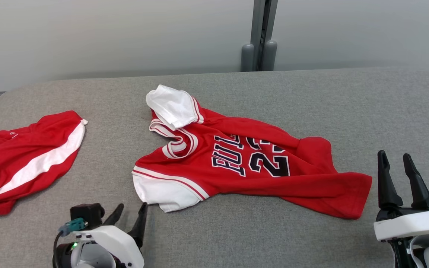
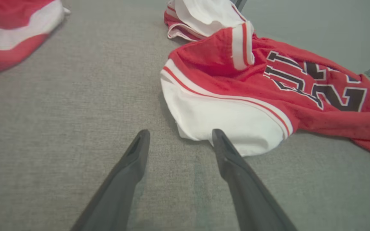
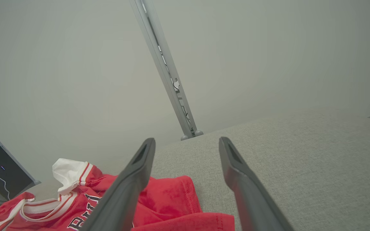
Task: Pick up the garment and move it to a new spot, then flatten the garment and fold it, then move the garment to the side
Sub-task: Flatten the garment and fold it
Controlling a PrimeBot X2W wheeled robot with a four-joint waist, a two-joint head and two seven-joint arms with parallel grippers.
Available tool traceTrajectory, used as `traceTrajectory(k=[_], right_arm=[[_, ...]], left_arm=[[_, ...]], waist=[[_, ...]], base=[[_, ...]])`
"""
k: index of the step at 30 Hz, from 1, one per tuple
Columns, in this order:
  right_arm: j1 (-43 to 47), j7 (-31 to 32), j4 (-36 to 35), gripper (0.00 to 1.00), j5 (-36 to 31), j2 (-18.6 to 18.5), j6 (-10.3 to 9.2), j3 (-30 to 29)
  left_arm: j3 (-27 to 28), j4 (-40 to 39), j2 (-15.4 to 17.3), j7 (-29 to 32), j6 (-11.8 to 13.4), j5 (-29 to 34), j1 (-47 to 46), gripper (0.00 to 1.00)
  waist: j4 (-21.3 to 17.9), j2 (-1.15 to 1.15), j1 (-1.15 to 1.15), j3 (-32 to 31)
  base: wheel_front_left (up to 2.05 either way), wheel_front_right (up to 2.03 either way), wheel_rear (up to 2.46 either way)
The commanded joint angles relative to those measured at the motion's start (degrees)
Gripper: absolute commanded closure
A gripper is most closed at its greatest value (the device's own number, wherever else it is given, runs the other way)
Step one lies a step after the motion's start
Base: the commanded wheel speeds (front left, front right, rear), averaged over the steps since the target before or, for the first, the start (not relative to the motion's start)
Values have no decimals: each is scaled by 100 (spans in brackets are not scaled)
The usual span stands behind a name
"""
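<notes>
**Both grippers spread, jersey lying between them**

Left gripper [image 1: 132, 207] sits at the lower left of the head view, tilted up and to the right, its two dark fingers parted with nothing between them. In the left wrist view the right-hand fingertip meets the rim of the jersey's white sleeve; whether it actually touches the cloth, I cannot tell.

Right gripper [image 1: 394, 154] stands at the lower right, fingers pointing straight up the frame, spread and empty, just beside the jersey's hem. Its wrist camera looks along the table towards the wall.

The red basketball jersey [image 1: 244, 163] lies crumpled in the middle of the frame, neck to the left, hem to the right. A fold runs across the chest, so the dark lettering and the number are only partly readable. The far sleeve is flipped up, white.

At centre left lie red shorts [image 1: 24, 156] with a white stripe, cut off by the frame edge.

Everything rests on a table [image 1: 311, 104] covered in grey woven fabric. Behind it is a plain pale wall [image 1: 125, 33], with a grey metal post [image 1: 259, 33] at the upper middle.
</notes>
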Motion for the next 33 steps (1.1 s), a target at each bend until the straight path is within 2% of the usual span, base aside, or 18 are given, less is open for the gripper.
traceTrajectory(k=[1, 6, 14, 16, 17, 19, 20, 21, 27, 33], right_arm=[[-87, -30, 2, 0, 9, -38, 14, 4], [-120, -30, 21, 0, 18, -8, 14, 9], [-208, -30, 48, 0, -36, 29, 14, 24], [-209, -30, 56, 0, -46, 44, 14, 18], [-198, -30, 66, 0, -54, 48, 14, 11], [-197, -30, 90, 0, -80, 56, 14, -4], [-201, -30, 100, 0, -95, 63, 14, -9], [-203, -30, 107, 0, -112, 67, 14, -13], [-145, -31, 136, 0, -189, 90, 14, -69], [-106, -31, 208, 0, -187, 103, 14, -57]], left_arm=[[-99, 112, 47, 238, -32, -64, -114, 0], [-90, 248, 54, 760, -31, -317, -363, 0], [66, 376, 151, 1614, 146, -674, -671, 0], [55, 360, 176, 1743, 124, -734, -711, 20], [48, 351, 192, 1803, 110, -765, -723, 41], [14, 353, 205, 1914, 91, -800, -743, 72], [8, 337, 212, 1936, 89, -802, -751, 92], [2, 321, 221, 1950, 92, -800, -752, 100], [-115, -59, 357, 2063, 61, -746, -531, 100], [-259, -1086, 655, 2793, 2, -929, -167, 100]], waist=[[-46, 0, 0, 31], [-175, 0, 0, 119], [-321, 0, 0, 263], [-348, 0, 0, 282], [-356, 0, 0, 292], [-365, 0, 0, 311], [-367, 0, 0, 315], [-367, 0, 0, 317], [-289, 0, 0, 249], [-117, 0, 0, 139]], base=[[0, 0, 0], [0, 0, 0], [0, 0, 0], [0, 0, 0], [0, 0, 0], [0, 0, 0], [0, 0, 0], [0, 0, 0], [0, 0, 0], [0, 0, 0]])
